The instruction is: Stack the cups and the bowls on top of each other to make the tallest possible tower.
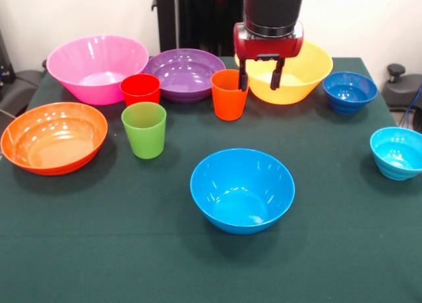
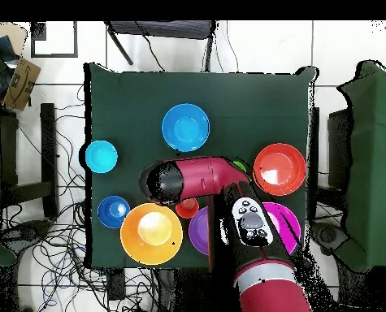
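**Ten vessels stood separate on the green worktop**

Nothing was stacked. Seven glossy bowls (image 1: 242,190) lay spread out: five large (pink, purple, yellow, orange, blue) and two small ribbed ones at one side. Three tapered cups (image 1: 144,129), red, green and orange, stood upright among them. The end effector (image 1: 261,77) hung with fingers apart beside the orange cup, before the yellow bowl.

Front view: large glossy pink plastic bowl (image 1: 97,68) far left, large purple plastic bowl (image 1: 184,73) to its right, large yellow plastic bowl (image 1: 288,71) right of that. Red plastic tumbler (image 1: 140,89) before the pink and purple ones; lime green plastic tumbler (image 1: 144,129) just before it. Large blue plastic bowl (image 1: 242,190) nearest, centre.
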{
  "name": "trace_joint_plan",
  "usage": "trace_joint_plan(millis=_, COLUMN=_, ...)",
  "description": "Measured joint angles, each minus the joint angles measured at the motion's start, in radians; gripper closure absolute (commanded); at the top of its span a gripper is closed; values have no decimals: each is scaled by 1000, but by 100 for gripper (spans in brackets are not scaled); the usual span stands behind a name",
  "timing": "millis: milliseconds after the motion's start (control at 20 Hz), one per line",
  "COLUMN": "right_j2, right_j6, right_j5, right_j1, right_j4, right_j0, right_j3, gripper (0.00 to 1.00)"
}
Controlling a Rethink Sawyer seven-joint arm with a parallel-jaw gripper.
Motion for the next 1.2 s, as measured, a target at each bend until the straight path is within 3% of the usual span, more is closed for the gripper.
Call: trace_joint_plan(millis=1200, right_j2=-160, right_j6=20, right_j5=26, right_j1=0, right_j4=102, right_j0=26, right_j3=-2, gripper=0)
